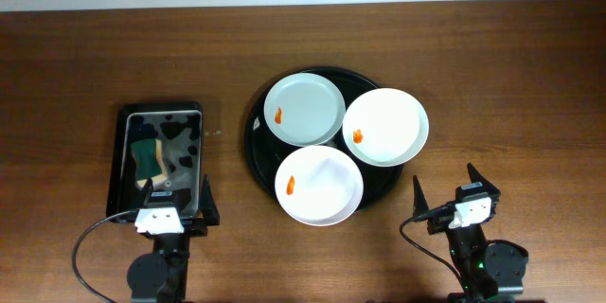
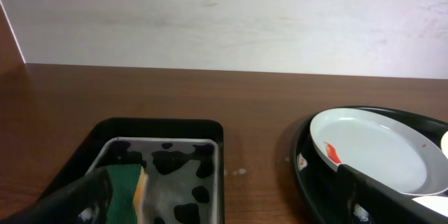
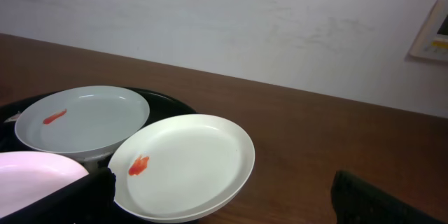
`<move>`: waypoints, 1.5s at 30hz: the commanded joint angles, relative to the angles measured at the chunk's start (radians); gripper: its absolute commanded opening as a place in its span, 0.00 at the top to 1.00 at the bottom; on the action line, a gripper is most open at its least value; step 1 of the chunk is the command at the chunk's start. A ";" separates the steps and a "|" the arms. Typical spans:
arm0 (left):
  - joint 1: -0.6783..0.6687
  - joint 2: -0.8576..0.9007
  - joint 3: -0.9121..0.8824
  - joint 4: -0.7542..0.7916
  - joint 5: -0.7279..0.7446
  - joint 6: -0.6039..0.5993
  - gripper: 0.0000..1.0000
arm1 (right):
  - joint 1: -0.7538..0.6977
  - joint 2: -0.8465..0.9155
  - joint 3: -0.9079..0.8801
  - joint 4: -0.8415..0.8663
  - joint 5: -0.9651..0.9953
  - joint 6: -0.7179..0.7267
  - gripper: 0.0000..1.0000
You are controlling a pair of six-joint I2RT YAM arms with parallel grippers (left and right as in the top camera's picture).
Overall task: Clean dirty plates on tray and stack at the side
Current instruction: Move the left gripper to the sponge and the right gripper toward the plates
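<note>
Three smeared plates crowd the black tray (image 1: 254, 147) at mid-worktop (image 1: 76, 76): a pale green plate (image 1: 305, 109), a right-hand white plate (image 1: 385, 127) and a near white plate (image 1: 319, 185), none yet stacked aside. The left pincer (image 1: 176, 194) hangs released over the sponge basin (image 1: 120, 161); the right pincer (image 1: 443, 178), also released, waits beside the tray. Cleaning looks unstarted; next, likely, the left takes the green sponge (image 1: 147, 156).

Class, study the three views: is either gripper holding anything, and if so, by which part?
Nothing is held. The left gripper and the right gripper are both open and empty, and the three plates lie on the tray, touched by neither.
</note>
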 commanded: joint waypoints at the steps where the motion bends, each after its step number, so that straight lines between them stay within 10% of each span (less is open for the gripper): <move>1: 0.003 -0.004 -0.002 -0.005 -0.004 -0.010 0.01 | -0.006 -0.006 -0.007 -0.002 -0.006 0.008 0.01; 28: 0.003 -0.004 -0.002 -0.004 -0.026 -0.009 0.01 | -0.006 -0.006 -0.007 0.013 -0.001 0.004 0.01; 33: 0.003 0.008 0.039 0.096 0.024 -0.019 0.01 | -0.006 -0.005 0.058 0.067 -0.142 0.199 0.01; 41: 0.003 0.945 0.969 -0.476 0.024 -0.047 0.01 | -0.006 0.667 0.932 -0.613 -0.145 0.202 0.01; 45: 0.003 1.144 1.236 -0.673 0.100 0.074 0.01 | -0.006 0.943 1.221 -0.796 -0.244 0.158 0.01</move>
